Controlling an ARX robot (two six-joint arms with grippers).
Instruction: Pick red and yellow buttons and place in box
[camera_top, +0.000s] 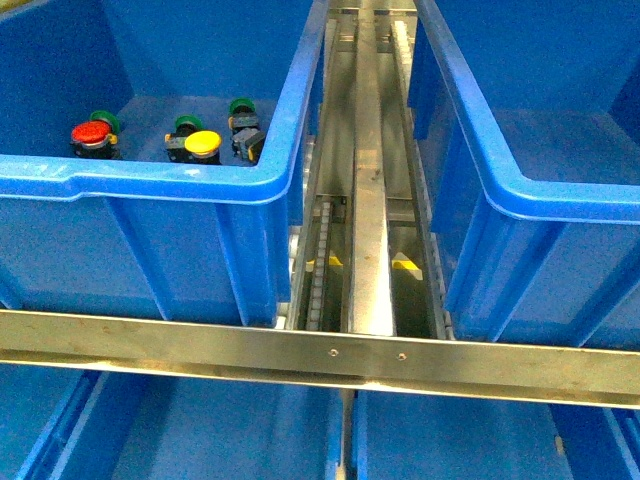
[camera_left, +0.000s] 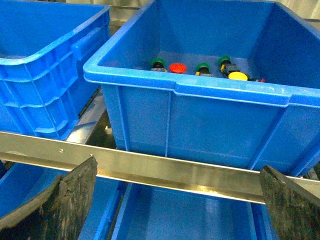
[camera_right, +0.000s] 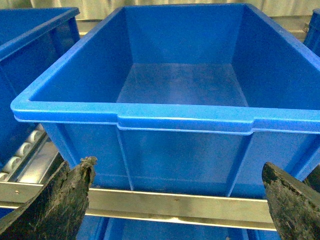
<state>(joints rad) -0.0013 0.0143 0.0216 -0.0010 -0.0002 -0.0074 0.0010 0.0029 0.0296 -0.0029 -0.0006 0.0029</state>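
Status: nothing picked yet. Left pincer spread wide and empty. Right pincer likewise, facing right bin, which held nothing. Neither arm showed in front view.

Risks (judged):
1) Yellow button, upper left of front frame, sat just beside green-capped switches, bodies prob. touching. A wide pincer coming down could catch two at once or knock a neighbour.
2) Red button had a green cap close behind it. Same issue, plus a wrong-colour pick if aim drifted.
3) Both lay deep in left bin, near its front wall. A steep reach over the rim and steel rail could clip a finger.
4) Round caps looked smooth, so a grip on the cap alone might slip. The dark body looked the safer hold.

Appearance: small switches w/ dark blocky bodies. Red cap round, flat-topped, glossy. Yellow cap round, slightly domed. Well apart, w/ a green one between them.
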